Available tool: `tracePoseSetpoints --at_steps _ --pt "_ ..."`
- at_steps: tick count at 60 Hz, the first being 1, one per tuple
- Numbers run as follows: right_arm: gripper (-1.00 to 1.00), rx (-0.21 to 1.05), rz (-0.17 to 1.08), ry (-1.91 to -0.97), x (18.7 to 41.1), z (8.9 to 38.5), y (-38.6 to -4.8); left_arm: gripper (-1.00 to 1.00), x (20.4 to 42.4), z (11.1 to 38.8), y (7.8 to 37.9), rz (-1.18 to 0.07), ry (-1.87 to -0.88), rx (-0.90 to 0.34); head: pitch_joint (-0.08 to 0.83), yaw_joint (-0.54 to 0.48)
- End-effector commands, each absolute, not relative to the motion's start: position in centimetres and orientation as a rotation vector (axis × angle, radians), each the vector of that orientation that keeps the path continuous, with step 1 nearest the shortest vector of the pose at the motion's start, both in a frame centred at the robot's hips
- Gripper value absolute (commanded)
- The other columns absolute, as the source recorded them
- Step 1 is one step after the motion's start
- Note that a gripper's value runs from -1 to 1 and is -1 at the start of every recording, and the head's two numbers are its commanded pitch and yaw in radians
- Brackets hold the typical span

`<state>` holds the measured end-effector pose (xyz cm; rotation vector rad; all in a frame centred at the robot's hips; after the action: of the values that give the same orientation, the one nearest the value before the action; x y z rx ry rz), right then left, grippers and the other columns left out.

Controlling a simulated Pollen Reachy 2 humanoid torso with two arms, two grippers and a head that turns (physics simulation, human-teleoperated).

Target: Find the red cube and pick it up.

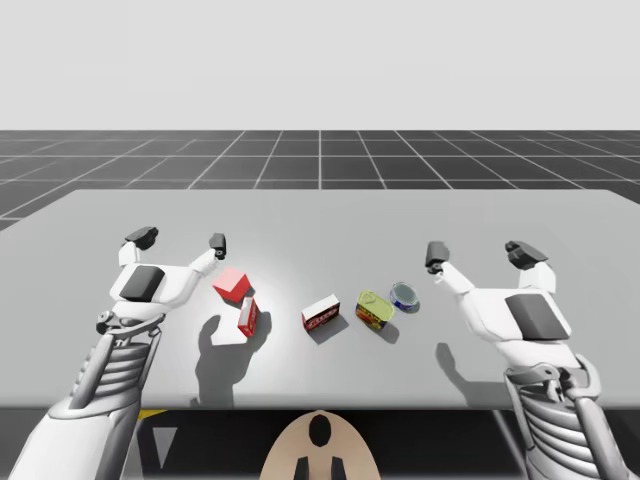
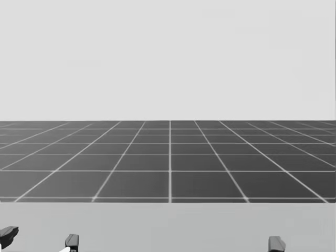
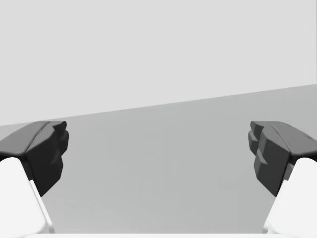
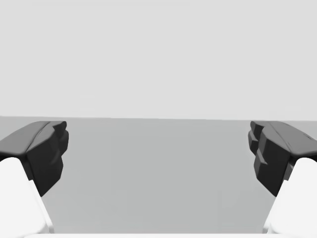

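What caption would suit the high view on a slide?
Open left hand near the untouched red cube; open right hand hovers across the grey table.

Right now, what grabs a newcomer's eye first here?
The red cube on the grey table, close by my left hand, which is open and empty. A loose row runs on from it: red box, red and white box, yellow can, blue can, then my open right hand.

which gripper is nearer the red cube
Left. My left gripper is close beside the red cube; my right gripper is far on its other side, beyond the blue can.
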<state>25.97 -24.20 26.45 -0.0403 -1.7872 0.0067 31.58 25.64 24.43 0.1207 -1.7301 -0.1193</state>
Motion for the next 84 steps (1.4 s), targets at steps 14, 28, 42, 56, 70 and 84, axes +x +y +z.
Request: tracePoseSetpoints --at_steps 14,28,42,56,70,84 --pt "-1.00 -0.049 -0.031 -1.779 25.97 26.39 -24.15 -1.00 31.59 24.39 25.71 -0.120 -1.730 0.122 0.072 0.00" --pt "-1.00 -0.053 -0.032 -1.769 26.03 26.34 -24.08 -1.00 31.62 24.34 25.74 -0.121 -1.729 0.124 0.273 0.01" --pt "-1.00 -0.050 -0.020 -1.764 26.12 26.23 -23.99 -1.00 31.67 24.34 25.81 -0.119 -1.729 0.128 0.450 0.11" --pt "-1.00 -0.038 -0.015 -1.754 26.10 26.19 -23.93 -1.00 31.81 24.30 25.93 -0.117 -1.727 0.136 0.596 0.25" --pt "-1.00 -0.025 -0.007 -1.745 26.05 26.06 -23.79 -1.00 31.79 24.33 25.94 -0.112 -1.722 0.126 0.644 0.34" --pt "-1.00 -0.026 -0.014 -1.743 26.05 26.09 -23.78 -1.00 31.56 24.87 26.00 -0.086 -1.695 0.007 0.633 0.34"
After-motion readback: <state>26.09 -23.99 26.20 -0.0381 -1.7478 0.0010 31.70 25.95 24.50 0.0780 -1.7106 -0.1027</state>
